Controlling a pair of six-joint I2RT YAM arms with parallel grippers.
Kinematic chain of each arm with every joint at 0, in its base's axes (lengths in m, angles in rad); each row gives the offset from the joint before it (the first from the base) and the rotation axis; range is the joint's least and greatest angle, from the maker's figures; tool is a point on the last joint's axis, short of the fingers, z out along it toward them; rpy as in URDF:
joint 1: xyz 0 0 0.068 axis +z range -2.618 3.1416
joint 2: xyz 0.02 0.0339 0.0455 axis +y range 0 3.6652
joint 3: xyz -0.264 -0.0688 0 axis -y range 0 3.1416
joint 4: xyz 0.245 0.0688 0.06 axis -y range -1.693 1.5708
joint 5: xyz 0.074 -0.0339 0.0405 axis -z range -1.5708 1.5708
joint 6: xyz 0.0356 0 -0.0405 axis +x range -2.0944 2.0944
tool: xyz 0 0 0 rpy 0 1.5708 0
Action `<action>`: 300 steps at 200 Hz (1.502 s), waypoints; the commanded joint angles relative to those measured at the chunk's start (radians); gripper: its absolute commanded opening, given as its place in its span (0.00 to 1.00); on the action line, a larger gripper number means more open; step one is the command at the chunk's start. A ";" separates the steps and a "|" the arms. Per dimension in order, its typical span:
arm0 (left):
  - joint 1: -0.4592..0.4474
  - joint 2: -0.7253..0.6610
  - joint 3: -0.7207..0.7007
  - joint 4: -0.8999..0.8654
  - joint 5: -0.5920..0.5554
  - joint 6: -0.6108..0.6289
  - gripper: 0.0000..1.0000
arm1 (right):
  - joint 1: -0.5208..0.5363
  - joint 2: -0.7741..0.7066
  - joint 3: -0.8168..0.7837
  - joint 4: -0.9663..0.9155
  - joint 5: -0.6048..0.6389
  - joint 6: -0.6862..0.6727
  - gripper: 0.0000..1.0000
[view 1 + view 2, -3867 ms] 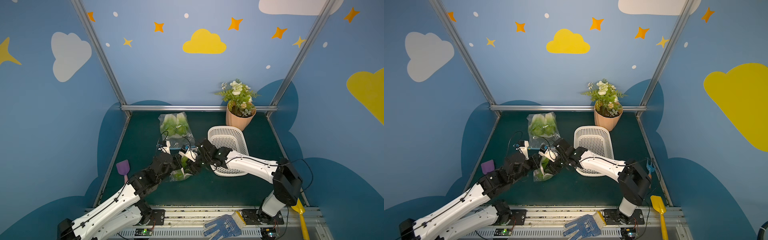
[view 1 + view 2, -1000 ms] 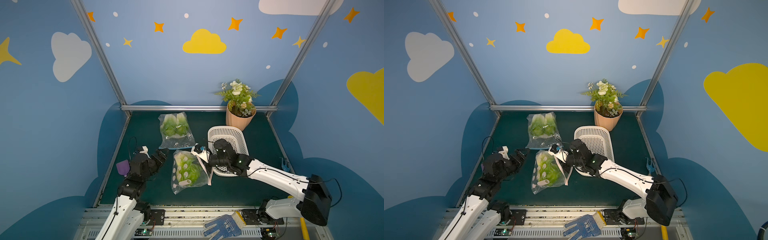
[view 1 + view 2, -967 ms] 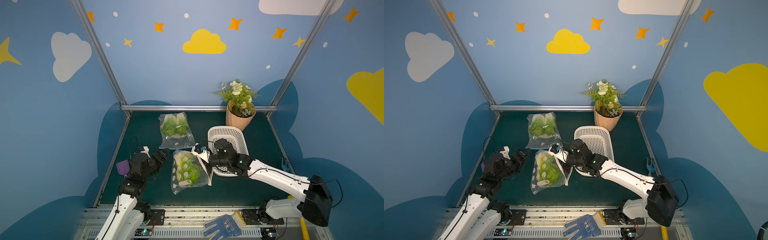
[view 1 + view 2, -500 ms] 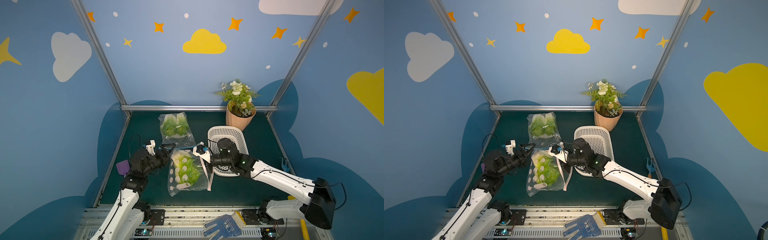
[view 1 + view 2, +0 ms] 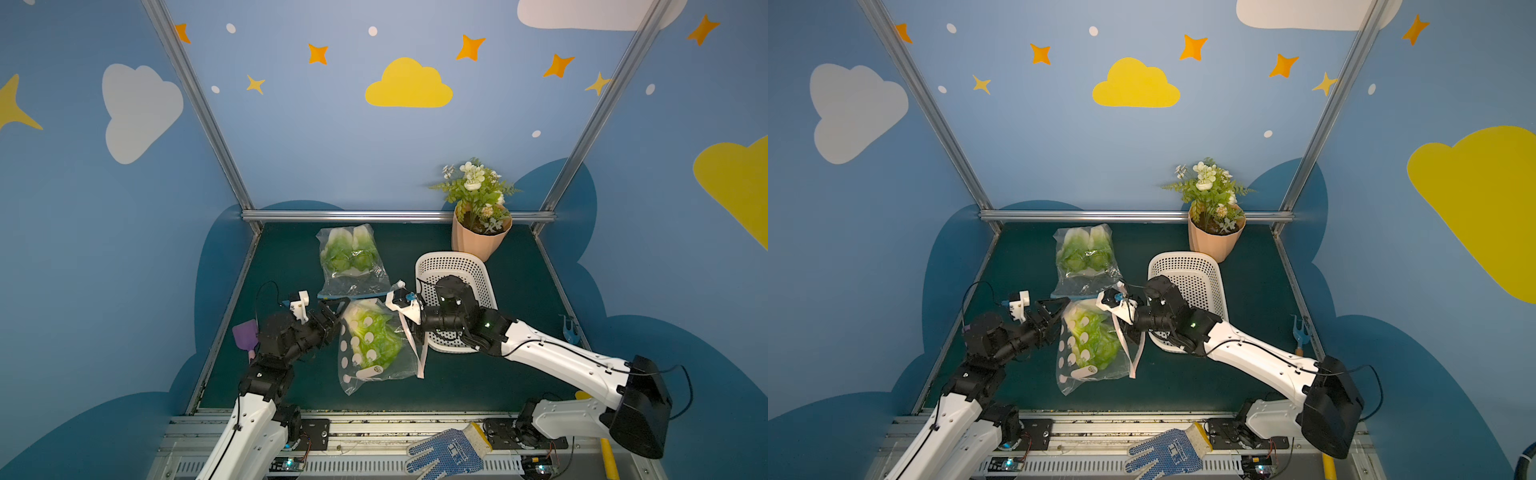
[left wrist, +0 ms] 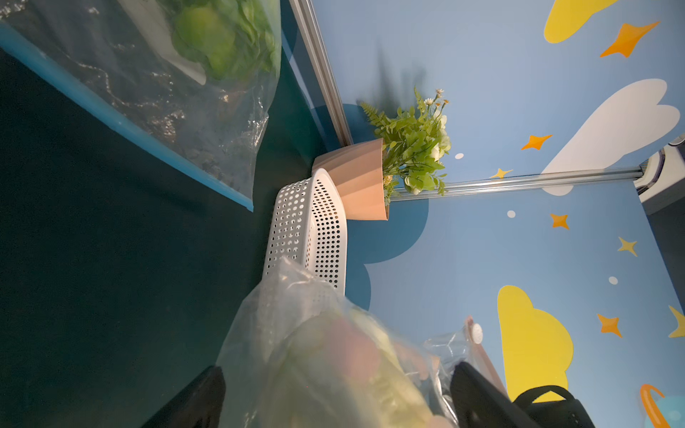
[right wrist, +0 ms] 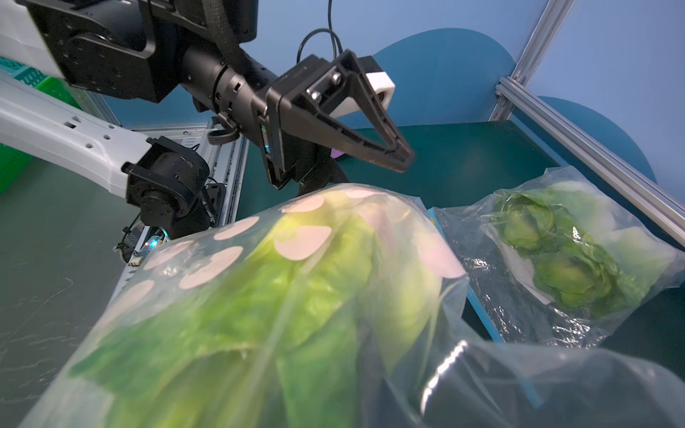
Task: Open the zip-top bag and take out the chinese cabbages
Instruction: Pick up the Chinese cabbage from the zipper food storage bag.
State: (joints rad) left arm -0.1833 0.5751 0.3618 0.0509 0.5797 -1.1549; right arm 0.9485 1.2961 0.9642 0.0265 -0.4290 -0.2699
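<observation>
Pinching the zip-top bag (image 5: pixel 376 361), our right tool (image 5: pixel 410 328) is closed; our left tool (image 5: pixel 338 316) gapes wide beside it. The chinese cabbages (image 5: pixel 374 338) inside lie between them, white ends toward the back wall.

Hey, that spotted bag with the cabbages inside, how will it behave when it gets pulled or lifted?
Probably floppy: the spotted bag is thin creased film sagging from the right gripper, shut on its top edge. Its glossy surface may slip in a grip. The chinese cabbages bulge inside, so their weight will likely shift and swing it.
</observation>
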 commanded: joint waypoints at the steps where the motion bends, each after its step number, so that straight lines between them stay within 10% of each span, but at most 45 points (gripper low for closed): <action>1: 0.004 -0.029 -0.043 0.039 0.023 -0.043 0.97 | -0.004 -0.029 0.000 0.069 0.012 0.001 0.00; 58: -0.009 -0.064 -0.105 0.193 -0.020 -0.127 0.90 | -0.004 -0.014 0.002 0.109 0.005 0.030 0.00; 209: -0.069 -0.131 -0.111 0.108 -0.202 -0.136 0.05 | -0.009 -0.022 -0.005 0.079 0.033 0.050 0.00; 300: -0.026 -0.132 -0.092 0.003 -0.233 -0.114 0.05 | -0.053 -0.101 -0.069 0.037 0.119 0.087 0.00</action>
State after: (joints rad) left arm -0.2249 0.4328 0.2504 0.0811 0.3534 -1.2896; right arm 0.9112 1.2381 0.9115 0.0467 -0.3538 -0.2169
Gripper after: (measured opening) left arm 0.050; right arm 0.048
